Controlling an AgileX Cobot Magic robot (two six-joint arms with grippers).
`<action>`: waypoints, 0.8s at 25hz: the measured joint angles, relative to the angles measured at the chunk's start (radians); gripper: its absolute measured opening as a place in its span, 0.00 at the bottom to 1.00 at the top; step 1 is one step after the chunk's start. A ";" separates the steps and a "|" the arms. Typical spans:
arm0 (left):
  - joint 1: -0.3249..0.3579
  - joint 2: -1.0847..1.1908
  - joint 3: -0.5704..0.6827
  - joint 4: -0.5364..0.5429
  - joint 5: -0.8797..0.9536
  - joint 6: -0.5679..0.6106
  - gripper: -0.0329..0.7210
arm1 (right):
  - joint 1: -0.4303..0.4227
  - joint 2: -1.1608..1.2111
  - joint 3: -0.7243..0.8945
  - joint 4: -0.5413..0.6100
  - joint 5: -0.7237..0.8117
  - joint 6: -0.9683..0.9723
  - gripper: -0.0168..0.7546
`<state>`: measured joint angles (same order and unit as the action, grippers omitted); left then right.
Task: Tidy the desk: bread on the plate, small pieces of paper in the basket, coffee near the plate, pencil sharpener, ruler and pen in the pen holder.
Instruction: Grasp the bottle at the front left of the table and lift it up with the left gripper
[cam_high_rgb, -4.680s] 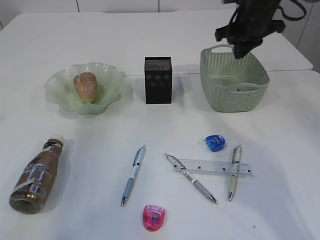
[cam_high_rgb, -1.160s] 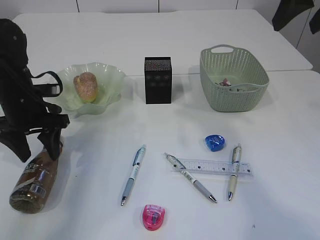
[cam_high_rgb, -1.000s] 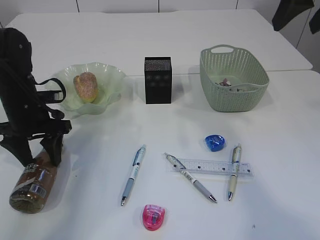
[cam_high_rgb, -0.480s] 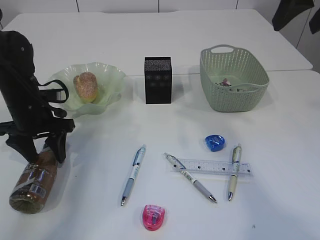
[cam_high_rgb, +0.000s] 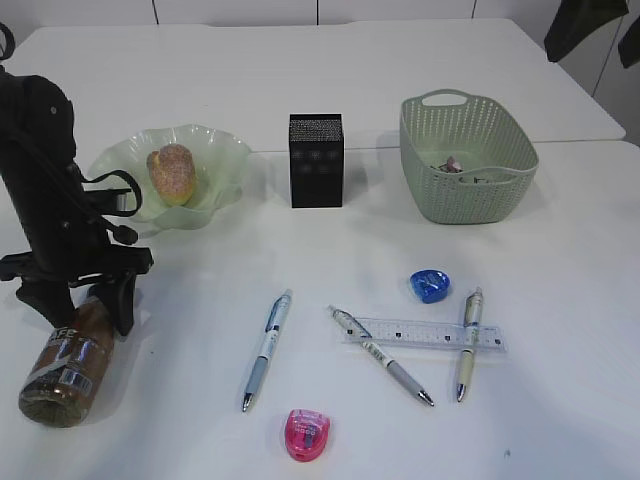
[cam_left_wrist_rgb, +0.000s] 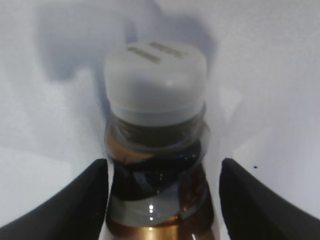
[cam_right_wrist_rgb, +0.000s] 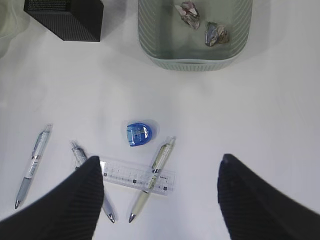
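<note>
The coffee bottle (cam_high_rgb: 68, 365) lies on its side at the front left, white cap (cam_left_wrist_rgb: 155, 80) toward the plate. My left gripper (cam_high_rgb: 85, 310) is open, its fingers either side of the bottle's neck (cam_left_wrist_rgb: 156, 165). The bread (cam_high_rgb: 171, 172) sits on the green plate (cam_high_rgb: 225, 160). Paper pieces (cam_right_wrist_rgb: 190, 12) lie in the green basket (cam_high_rgb: 468, 195). The black pen holder (cam_high_rgb: 316, 160) stands at the middle back. The ruler (cam_high_rgb: 425, 332), three pens (cam_high_rgb: 266, 350) (cam_high_rgb: 383, 355) (cam_high_rgb: 467, 343), a blue sharpener (cam_high_rgb: 430, 285) and a pink sharpener (cam_high_rgb: 308, 434) lie on the table. My right gripper (cam_right_wrist_rgb: 160, 162) is open and empty, high above.
The right arm (cam_high_rgb: 590, 25) shows only at the top right corner of the exterior view. One pen lies across the ruler (cam_right_wrist_rgb: 125, 175). The left arm stands close to the plate's left rim. The table's front edge is near the pink sharpener.
The right arm left the basket and rose to the top right. The left arm came in and moved down and slightly right, its jaws settling astride the bottle's neck.
</note>
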<state>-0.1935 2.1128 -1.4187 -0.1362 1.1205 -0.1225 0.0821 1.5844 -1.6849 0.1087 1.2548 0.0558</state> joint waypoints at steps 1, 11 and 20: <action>0.000 0.000 0.000 0.000 0.000 0.000 0.69 | 0.000 0.000 0.000 0.000 0.000 0.000 0.74; 0.000 0.010 0.000 -0.002 -0.004 0.000 0.61 | 0.000 0.000 0.000 0.000 -0.002 0.000 0.74; 0.000 0.016 -0.008 -0.002 0.009 0.018 0.43 | 0.000 0.000 0.000 0.000 -0.002 0.000 0.74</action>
<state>-0.1935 2.1292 -1.4268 -0.1380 1.1294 -0.1042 0.0821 1.5844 -1.6849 0.1087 1.2529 0.0558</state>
